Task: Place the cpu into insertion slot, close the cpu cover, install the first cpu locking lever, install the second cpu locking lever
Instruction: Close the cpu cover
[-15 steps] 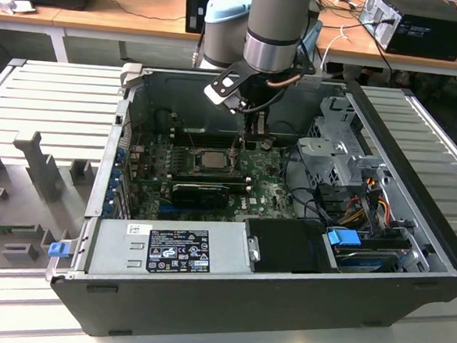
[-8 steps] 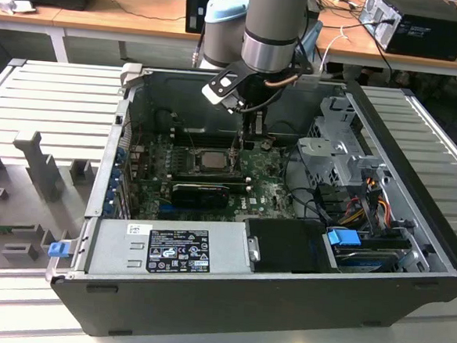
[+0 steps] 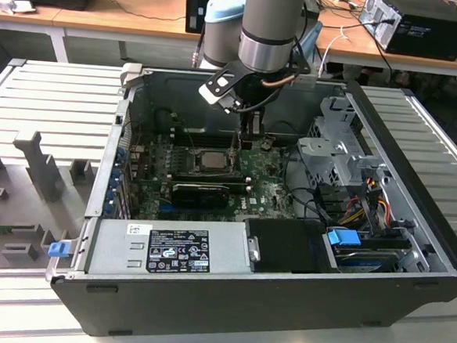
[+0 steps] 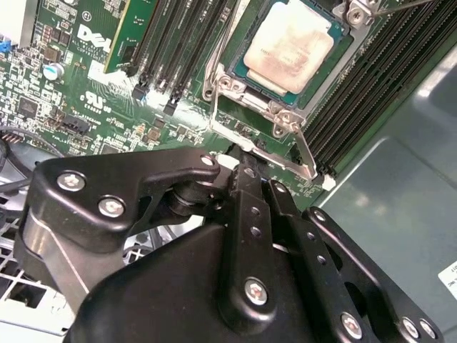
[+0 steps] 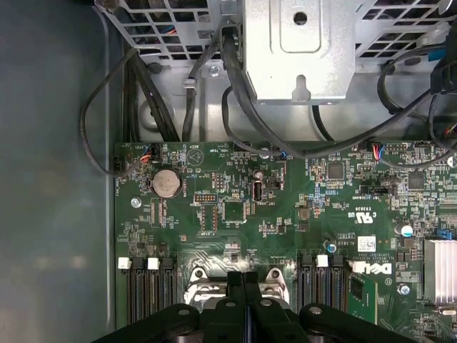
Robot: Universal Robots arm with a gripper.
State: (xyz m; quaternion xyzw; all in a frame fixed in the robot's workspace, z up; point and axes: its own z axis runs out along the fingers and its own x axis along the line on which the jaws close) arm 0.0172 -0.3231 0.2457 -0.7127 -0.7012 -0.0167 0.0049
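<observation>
The cpu (image 4: 289, 44), grey top face up, lies flat in the insertion slot (image 3: 194, 163) on the green motherboard (image 5: 214, 193). The cpu cover (image 4: 223, 84), a metal frame, stands open beside it. A thin wire locking lever (image 4: 278, 158) runs along the socket's near edge, and another lever's end (image 4: 400, 7) shows at the far corner. My gripper (image 4: 246, 170) is shut, its black fingertips together just beside the raised cpu cover, with nothing seen between them. In the exterior view the gripper (image 3: 251, 138) hangs to the right of the cpu (image 3: 212, 158). The fingers (image 5: 235, 286) press together in the first wrist view.
Long black memory slots (image 4: 178, 50) flank the socket on both sides. A black card (image 3: 199, 193) lies in front of the socket. A metal drive cage (image 3: 336, 144) and cables (image 5: 171, 107) stand at the exterior view's right. The power supply (image 3: 168, 246) closes the case's front.
</observation>
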